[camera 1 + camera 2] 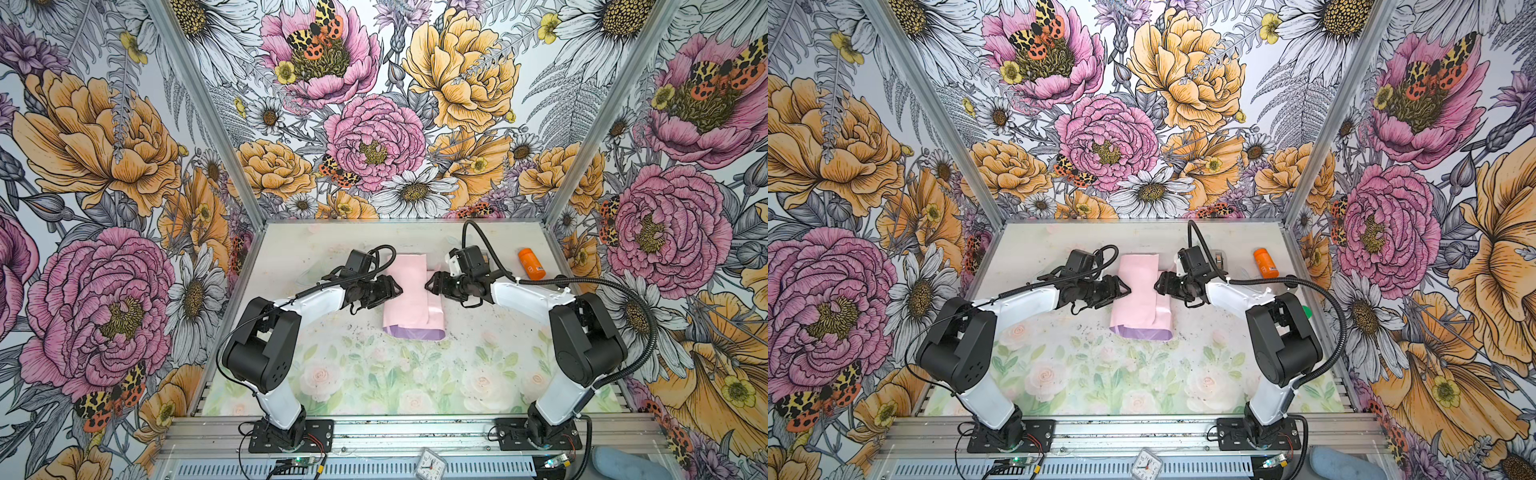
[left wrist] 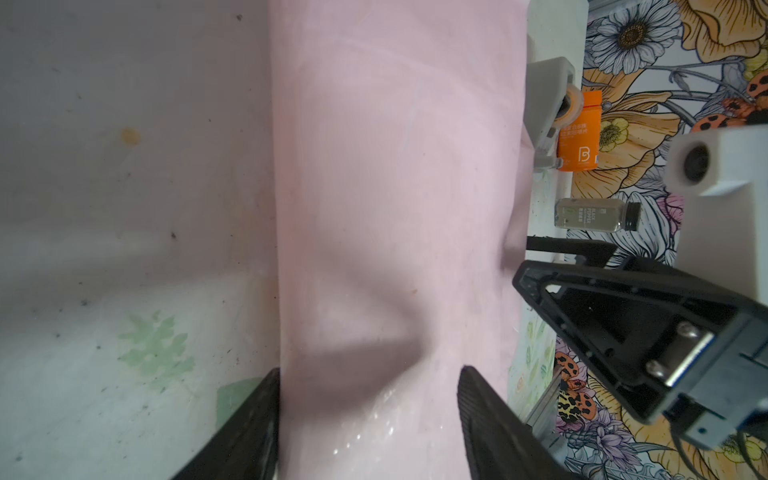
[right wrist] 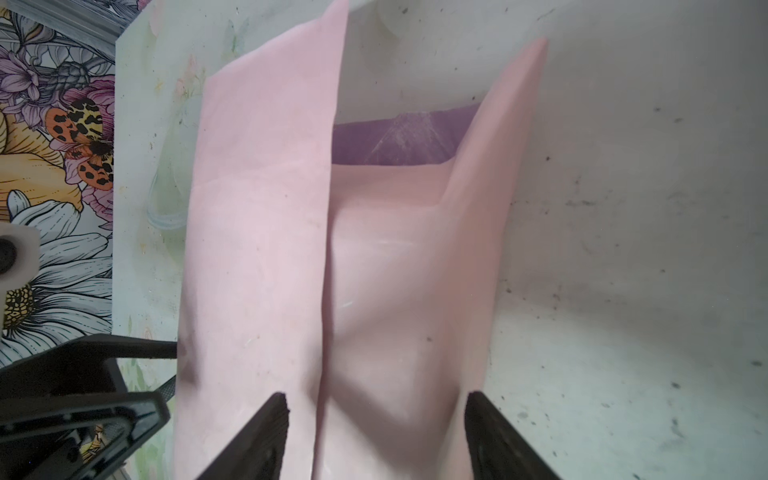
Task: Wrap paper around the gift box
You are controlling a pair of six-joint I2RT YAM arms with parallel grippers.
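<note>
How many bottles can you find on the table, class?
2. An orange bottle lies far right on the table; a clear bottle with a black cap lies near it, shown best by the left wrist view. Others may be hidden.

Paper [image 1: 409, 291] folded into a long parcel mid-table, pale pink face up. Two flaps overlap along a lengthwise seam, with the lilac face showing at the near end.
</note>
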